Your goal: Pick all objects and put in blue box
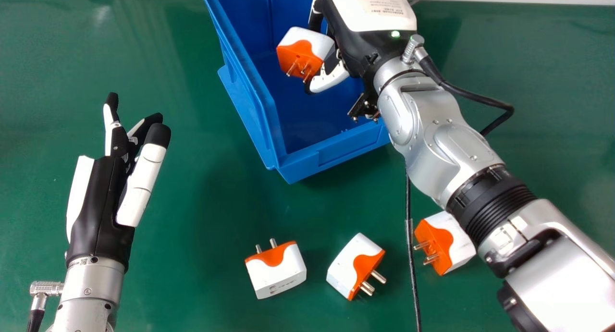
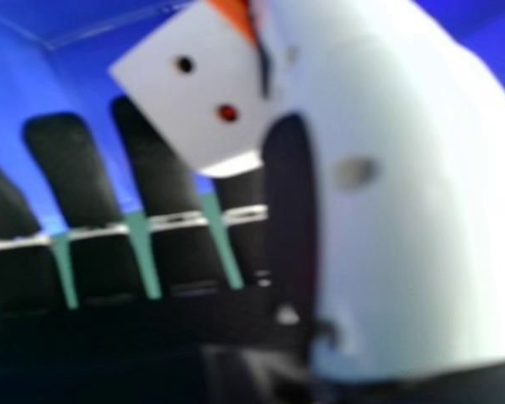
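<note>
Fingers of the right hand [image 1: 355, 46] pinched one adapter [image 1: 307, 43] over the blue box [image 1: 331, 154], at twelve o'clock; it seemed light, stiff, best held by white sides.

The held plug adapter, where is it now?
In the head view's upper middle, the plug adapter is over the blue box, held by the right robot hand.

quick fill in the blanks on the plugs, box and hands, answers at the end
The robot's ____ hand holds a plug over the blue box.
On the green table lie ____ plugs.
Each plug's casing is white and ____.
The other hand holds ____.

Missing words: right; three; orange; nothing
</note>
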